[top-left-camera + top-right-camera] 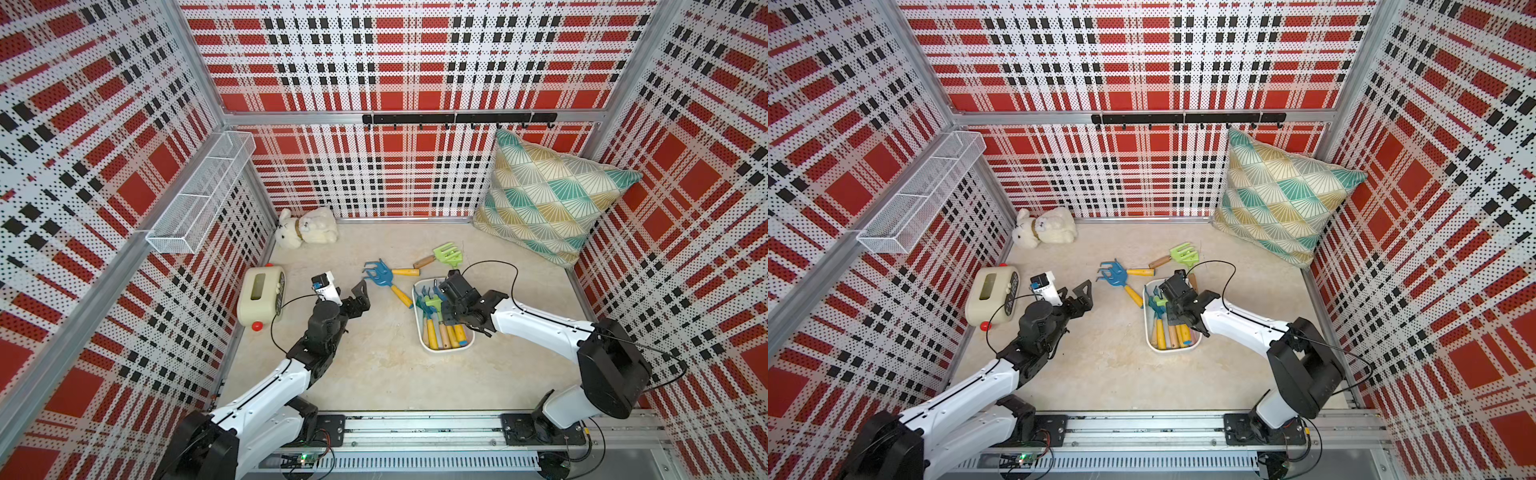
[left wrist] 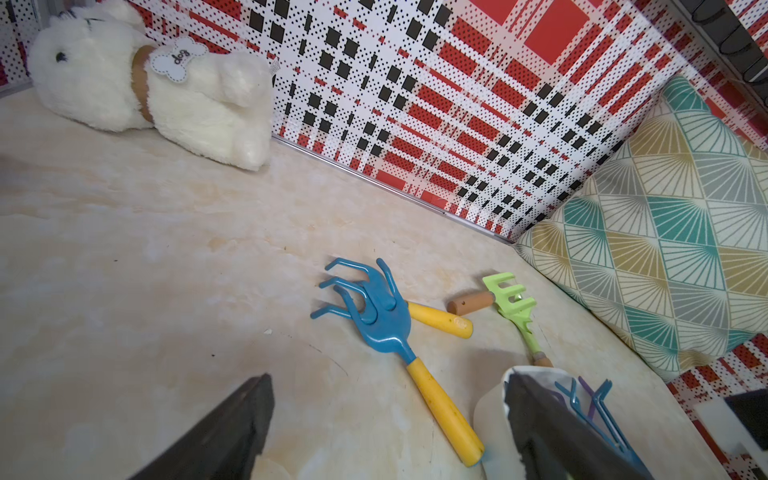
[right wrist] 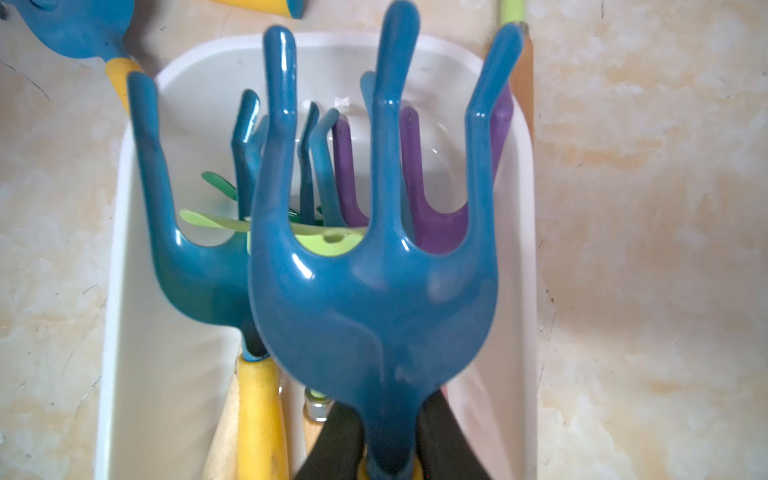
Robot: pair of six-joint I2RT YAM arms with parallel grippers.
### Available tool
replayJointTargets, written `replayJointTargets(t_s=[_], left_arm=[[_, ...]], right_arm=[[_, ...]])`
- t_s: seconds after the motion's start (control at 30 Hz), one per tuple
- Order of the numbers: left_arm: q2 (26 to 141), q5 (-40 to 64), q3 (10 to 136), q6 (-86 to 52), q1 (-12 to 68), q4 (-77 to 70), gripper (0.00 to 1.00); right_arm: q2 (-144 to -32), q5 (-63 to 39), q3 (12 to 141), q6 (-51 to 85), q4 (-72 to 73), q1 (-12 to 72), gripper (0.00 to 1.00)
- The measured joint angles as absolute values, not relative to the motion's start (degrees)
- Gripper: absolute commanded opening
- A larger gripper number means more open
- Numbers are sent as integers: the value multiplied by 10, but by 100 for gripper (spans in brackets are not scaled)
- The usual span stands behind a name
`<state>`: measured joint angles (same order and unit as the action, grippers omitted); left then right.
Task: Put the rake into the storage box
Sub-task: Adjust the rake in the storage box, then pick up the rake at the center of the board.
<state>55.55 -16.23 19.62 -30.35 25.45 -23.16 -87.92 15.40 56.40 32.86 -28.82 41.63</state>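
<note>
Nearest, the left gripper [image 2: 388, 378] hangs over bare table [image 2: 166, 270], jaws wide with nothing between them, aimed toward the loose rakes. The right gripper [image 3: 388, 444] is clamped on the neck of a blue rake [image 3: 374, 299] and holds it over the box [image 3: 137, 353], tines pointing at the far end wall. Under it the box already carries other rakes [image 3: 259, 415], blue, purple and green, handles toward the arm. Whether the held head touches those below I cannot tell. I judge this the placing step: the rake is lined up along the box but not let go. The next move calls for lowering it until it settles on the pile inside the rim, then parting the jaws and lifting straight out so the tines do not snag. Beyond the box two blue rakes [image 1: 380, 274] lie crossed on the table, then a green rake [image 1: 446, 253], and far back a dog [image 1: 307, 228] and a pillow [image 1: 548, 199]
</note>
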Motion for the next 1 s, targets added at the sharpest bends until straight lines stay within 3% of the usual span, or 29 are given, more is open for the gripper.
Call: replayJointTargets(t_s=[0.1, 0.2, 0.27, 0.47, 0.7, 1.0], left_arm=[[556, -164, 196, -303, 255, -232, 93], [556, -166, 196, -303, 255, -232, 93], [556, -167, 196, -303, 254, -232, 94], [565, -167, 196, -303, 250, -232, 94], [609, -121, 196, -323, 183, -236, 94], [614, -69, 182, -347, 121, -245, 93]], right_arm=[[-878, 161, 564, 326, -289, 416, 26], [-878, 170, 565, 322, -292, 416, 53], [-878, 174, 565, 320, -296, 416, 60], [-866, 174, 574, 311, -314, 417, 61], [-852, 102, 661, 284, -302, 420, 60], [-1025, 13, 879, 231, -307, 436, 60]])
